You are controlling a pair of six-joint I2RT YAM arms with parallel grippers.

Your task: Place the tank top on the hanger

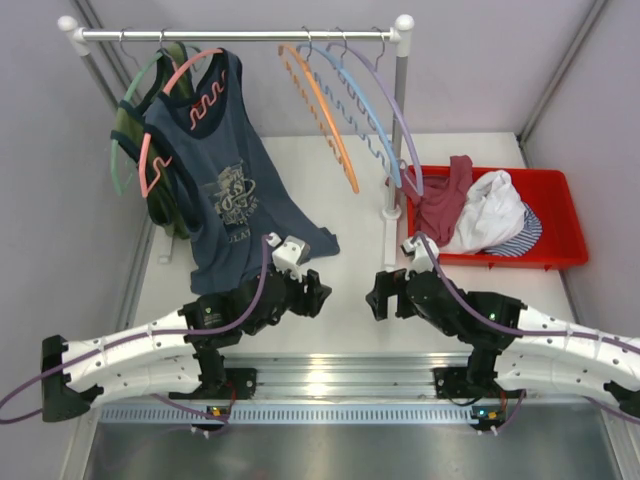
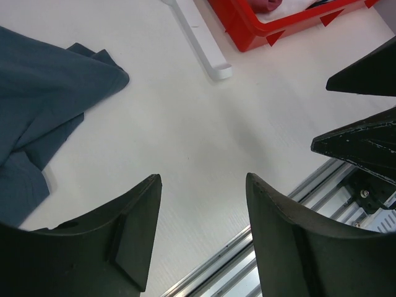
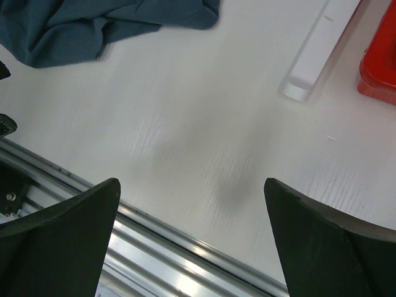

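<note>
Black fingers fill the bottom of both wrist views. The left gripper [image 2: 201,182] and the right gripper [image 3: 192,185] each stand wide apart, gripping nothing, over the white table [image 3: 204,111]. From above, both arms lie low along the near edge, elbows outward and wrists bent inward. Their grippers face each other across a gap near the table's middle.

The maroon tank top [image 1: 440,205] lies crumpled at the left end of a red bin [image 1: 505,262], just beyond the right gripper and touching neither jaw. White and striped clothes lie beside it. The orange hanger [image 1: 320,105] hangs on the rail [image 1: 240,35] at the far side, well apart from both grippers.

Only the overhead view shows the hanger. The left wrist view catches the bin's corner with what may be a sliver of maroon fabric. Both wrist views show the hem of a navy-blue tank top [image 3: 93,25] lying on the table.
</note>
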